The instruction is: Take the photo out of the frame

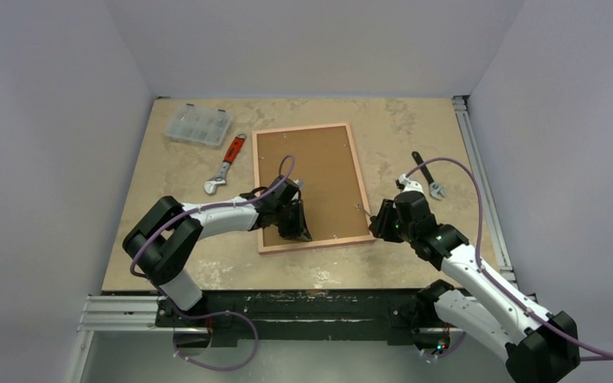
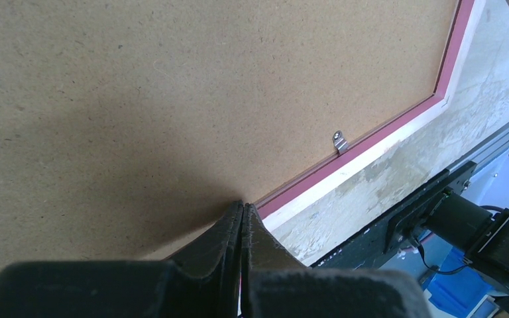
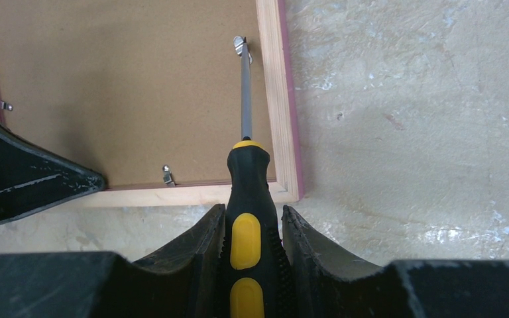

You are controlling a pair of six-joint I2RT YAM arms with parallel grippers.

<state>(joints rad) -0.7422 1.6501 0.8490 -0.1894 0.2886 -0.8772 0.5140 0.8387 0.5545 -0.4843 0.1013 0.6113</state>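
Wrist views: right gripper (image 3: 252, 212) clamps screwdriver (image 3: 247, 169), seemingly touching frame's (image 3: 270, 99) clip (image 3: 240, 45); left gripper (image 2: 243, 208) closed.

Frame (image 1: 311, 187): centre of table (image 1: 168, 255).
Parts box (image 1: 199, 124): far left.
Adjustable wrench (image 1: 226, 163): between box and frame.
Second wrench (image 1: 425, 173): right of frame.
Screwdriver (image 3: 246, 165): tip at frame's right rim.

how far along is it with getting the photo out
Early. Done: the frame lies back up. In hand: the right gripper holds a screwdriver, tip at a side clip; the left gripper, shut, rests on the backing board. Left: freeing clips, lifting the board, taking the photo.
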